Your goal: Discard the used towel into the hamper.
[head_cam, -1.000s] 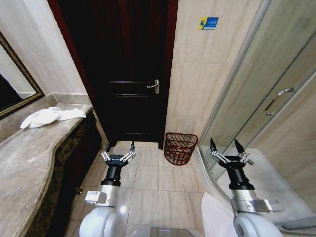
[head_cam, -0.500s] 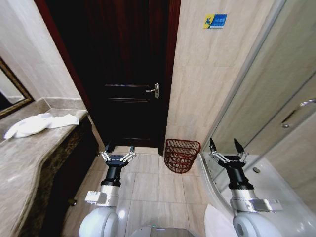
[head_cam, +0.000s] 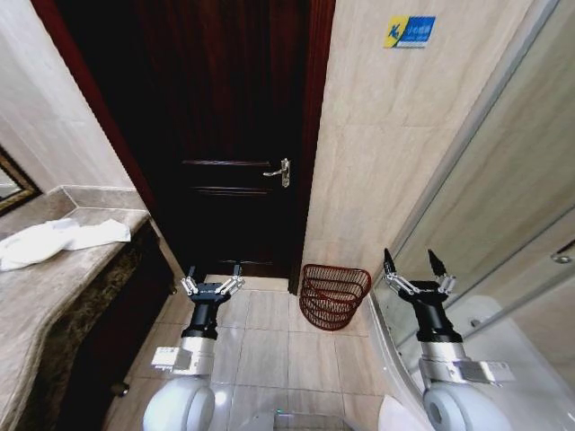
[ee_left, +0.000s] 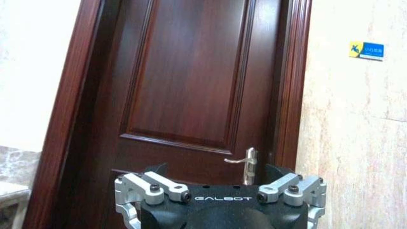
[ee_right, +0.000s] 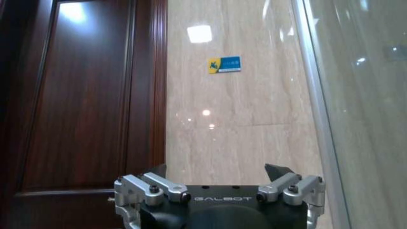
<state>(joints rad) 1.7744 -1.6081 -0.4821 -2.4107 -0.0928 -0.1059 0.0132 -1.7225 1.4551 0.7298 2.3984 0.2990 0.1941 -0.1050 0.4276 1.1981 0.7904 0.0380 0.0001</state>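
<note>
Beige marble tiles line the bathroom wall ahead of us, and a dark wooden door [head_cam: 225,135] with a metal lever handle [head_cam: 278,171] stands shut beside them. High on the tiled wall sits a small blue-and-yellow sign [head_cam: 409,31]. On our right runs the glass panel of a shower enclosure [head_cam: 503,206].

We see the hamper [head_cam: 333,295], a round reddish-brown wire basket with horizontal ribs, standing on the tiled floor [head_cam: 269,346] against the foot of the wall, just right of the door frame and between our two arms. Its mouth is tilted toward us.

At our far left a stone table [head_cam: 54,296] runs along the wall, and the white towel [head_cam: 56,241] lies crumpled on its top, well apart from the hamper.

Our left gripper [head_cam: 212,280] is raised over the floor in front of the door, its fingers spread apart and holding nothing. Our right gripper [head_cam: 415,267] hangs at a similar height by the shower glass, to the right of the hamper, its fingers likewise spread wide and empty. From the left wrist view we look at the door panel and its handle beyond the gripper body [ee_left: 219,202]; from the right wrist view we face the tiled wall and the sign above the other gripper body [ee_right: 219,200].
</note>
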